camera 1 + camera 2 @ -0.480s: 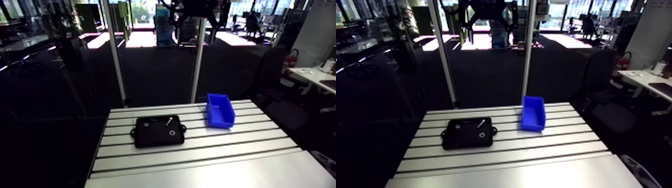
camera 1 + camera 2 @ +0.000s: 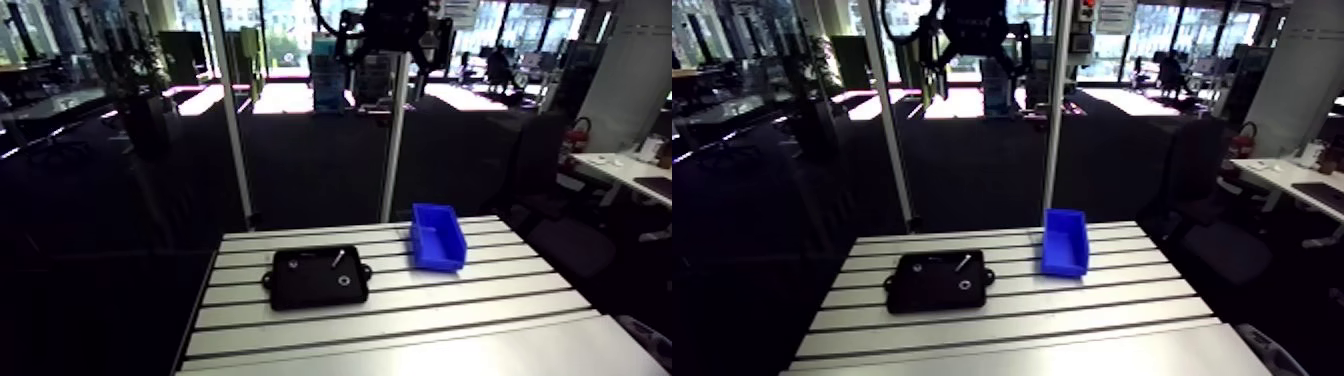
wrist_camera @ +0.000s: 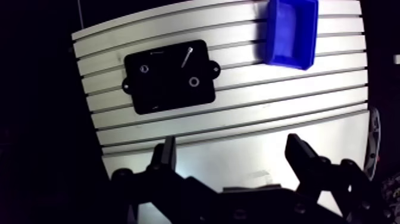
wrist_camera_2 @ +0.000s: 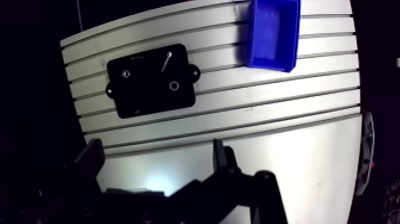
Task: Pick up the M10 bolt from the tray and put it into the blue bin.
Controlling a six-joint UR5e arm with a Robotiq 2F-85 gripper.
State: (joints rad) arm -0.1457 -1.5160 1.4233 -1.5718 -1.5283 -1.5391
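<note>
The fingers (image 3: pixel 300 156) stand wide apart with nothing between them, high over the near part of the desk (image 3: pixel 238 113). The M10 bolt (image 3: pixel 188 56) lies well ahead of them, slanted in the far right corner of the black tray (image 3: pixel 161 98), left of the blue bin (image 3: pixel 275 36).

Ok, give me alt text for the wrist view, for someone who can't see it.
The hand hangs open and empty well above the slotted table. Ahead of it lies a black tray holding a bolt, a ring-shaped part and a smaller round part. A blue bin sits beside the tray, apart from it.
</note>
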